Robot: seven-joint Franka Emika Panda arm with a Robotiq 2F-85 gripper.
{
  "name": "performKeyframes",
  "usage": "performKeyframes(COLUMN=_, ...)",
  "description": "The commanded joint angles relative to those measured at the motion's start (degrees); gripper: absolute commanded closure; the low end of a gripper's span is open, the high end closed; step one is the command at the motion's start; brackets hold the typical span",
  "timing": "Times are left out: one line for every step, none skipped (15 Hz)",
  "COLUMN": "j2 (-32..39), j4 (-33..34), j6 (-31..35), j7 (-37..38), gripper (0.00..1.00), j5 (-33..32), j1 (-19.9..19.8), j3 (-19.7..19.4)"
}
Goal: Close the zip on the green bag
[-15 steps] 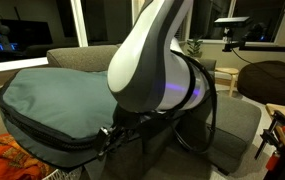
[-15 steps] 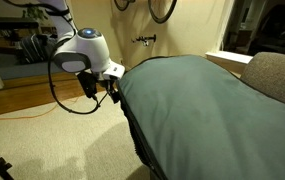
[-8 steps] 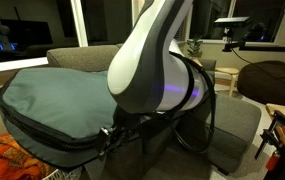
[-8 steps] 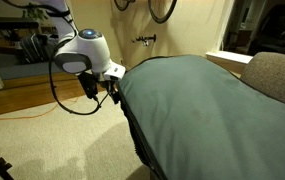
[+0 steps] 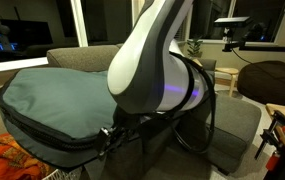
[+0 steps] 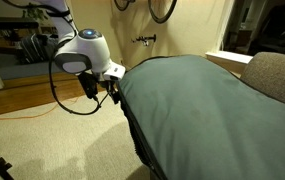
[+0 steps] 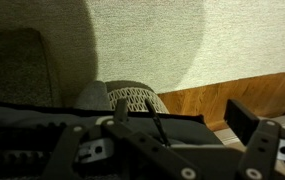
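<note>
One green bag (image 6: 202, 100) on one grey sofa (image 6: 277, 72), one zip (image 6: 132, 128) along its black edge; one gripper (image 6: 106, 94), jaws spread wide, just beside that edge at 7 o'clock; one orange cloth (image 5: 12, 160) at 7 o'clock, arm (image 5: 147, 60) masking bag.

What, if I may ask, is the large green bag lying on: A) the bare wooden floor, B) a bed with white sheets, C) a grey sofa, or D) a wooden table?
C: the green bag is spread across the grey sofa, whose backrest rises behind it and whose seat shows beside it.
</note>
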Motion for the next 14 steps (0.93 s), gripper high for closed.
performKeyframes(j2=1.2, j4=0.8, j6=0.0, j7=-0.6, gripper=0.00, j5=-0.3, j1=-0.8, j3=0.9)
performKeyframes(j2=1.7, j4=1.1, j6=0.2, j7=-1.0, gripper=0.00, j5=-0.4, j1=-1.5, j3=1.5)
performKeyframes(j2=2.1, j4=1.4, j6=0.0, j7=-1.0, gripper=0.00, j5=-0.4, j1=-1.7, j3=1.6)
performKeyframes(j2=2.6, j4=1.8, j6=-0.1, j7=-0.9, gripper=0.00, j5=-0.4, j1=-1.8, j3=1.7)
performKeyframes(j2=3.1, j4=2.2, j6=-0.2, j7=-1.1, gripper=0.00, j5=-0.5, j1=-2.2, j3=2.1)
performKeyframes(j2=3.5, j4=2.7, j6=-0.1, j7=-1.2, gripper=0.00, j5=-0.6, j1=-2.5, j3=2.4)
performKeyframes(j2=4.0, j4=3.2, j6=0.2, j7=-1.1, gripper=0.00, j5=-0.6, j1=-2.4, j3=2.3)
performKeyframes(j2=4.3, j4=3.5, j6=0.9, j7=-1.2, gripper=0.00, j5=-0.5, j1=-2.3, j3=2.3)
performKeyframes(j2=4.6, j4=3.9, j6=1.1, j7=-1.2, gripper=0.00, j5=-0.6, j1=-2.2, j3=2.3)
performKeyframes(j2=4.8, j4=4.2, j6=1.3, j7=-1.2, gripper=0.08, j5=-0.5, j1=-2.0, j3=2.2)
performKeyframes(j2=5.0, j4=4.5, j6=1.3, j7=-1.2, gripper=0.14, j5=-0.5, j1=-1.9, j3=2.1)
performKeyframes(j2=5.0, j4=4.8, j6=1.3, j7=-1.3, gripper=0.33, j5=-0.5, j1=-2.0, j3=2.2)
performKeyframes(j2=5.1, j4=4.9, j6=1.4, j7=-1.3, gripper=0.42, j5=-0.5, j1=-1.9, j3=2.1)
performKeyframes(j2=5.1, j4=5.1, j6=1.4, j7=-1.3, gripper=0.47, j5=-0.5, j1=-1.9, j3=2.1)
